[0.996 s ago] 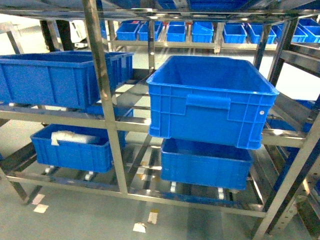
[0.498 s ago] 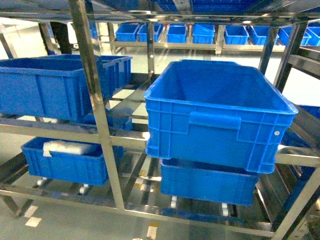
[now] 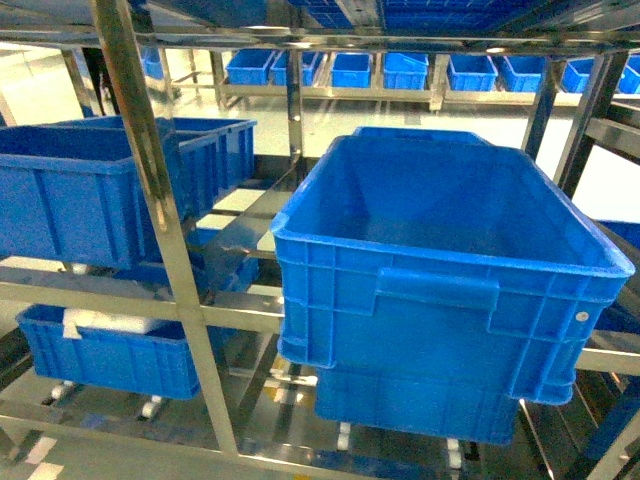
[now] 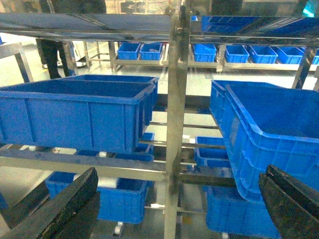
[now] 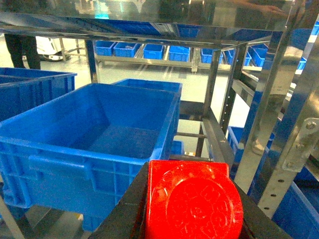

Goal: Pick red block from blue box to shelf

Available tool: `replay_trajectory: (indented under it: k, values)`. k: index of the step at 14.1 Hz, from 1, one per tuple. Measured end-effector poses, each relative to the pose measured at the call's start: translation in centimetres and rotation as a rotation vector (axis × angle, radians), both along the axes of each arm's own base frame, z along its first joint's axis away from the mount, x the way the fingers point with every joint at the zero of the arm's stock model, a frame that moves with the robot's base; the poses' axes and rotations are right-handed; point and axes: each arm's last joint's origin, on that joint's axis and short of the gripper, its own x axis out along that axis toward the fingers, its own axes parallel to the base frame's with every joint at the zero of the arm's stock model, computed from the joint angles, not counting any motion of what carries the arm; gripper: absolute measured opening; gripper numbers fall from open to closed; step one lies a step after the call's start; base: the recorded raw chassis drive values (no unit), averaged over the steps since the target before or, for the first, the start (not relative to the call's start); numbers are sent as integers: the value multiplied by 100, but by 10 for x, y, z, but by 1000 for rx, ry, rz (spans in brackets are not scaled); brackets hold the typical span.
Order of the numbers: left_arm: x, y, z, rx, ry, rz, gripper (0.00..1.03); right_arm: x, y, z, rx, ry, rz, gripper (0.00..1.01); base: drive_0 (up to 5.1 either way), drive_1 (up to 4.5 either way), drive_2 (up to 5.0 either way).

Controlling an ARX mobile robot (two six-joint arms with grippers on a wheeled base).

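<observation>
Ribbed crate (image 3: 440, 300) looms closer (steel shelf (image 3: 150, 200)), glossy red block (image 5: 192, 199) gripped.

Glossy red block (image 5: 192, 199), stud facing camera, before the steel shelf (image 5: 249, 119).

Left claw (image 4: 179, 209): plain matte black fingers (image 4: 65, 206), thick, tapering

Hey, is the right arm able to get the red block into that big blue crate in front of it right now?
Probably yes. The red block sits between the right gripper's fingers, the big blue crate lies open-topped just ahead, and nothing stands between them.
</observation>
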Motion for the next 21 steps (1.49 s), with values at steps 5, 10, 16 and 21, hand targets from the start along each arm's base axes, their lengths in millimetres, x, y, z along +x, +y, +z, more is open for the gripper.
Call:
replay_trajectory:
  k: [5,10,16,21]
  values:
    - [0,0,0,0,0,0,98,0,0,0,0,0,0,27,-2,423,-428]
    - [0,0,0,0,-1,0,98,0,0,0,0,3,0,27,-2,120,-124]
    - [0,0,0,0,0,0,98,0,0,0,0,0,0,27,0,0,0]
    - [0,0,0,0,0,1,98,0,0,0,0,0,0,27,0,0,0]
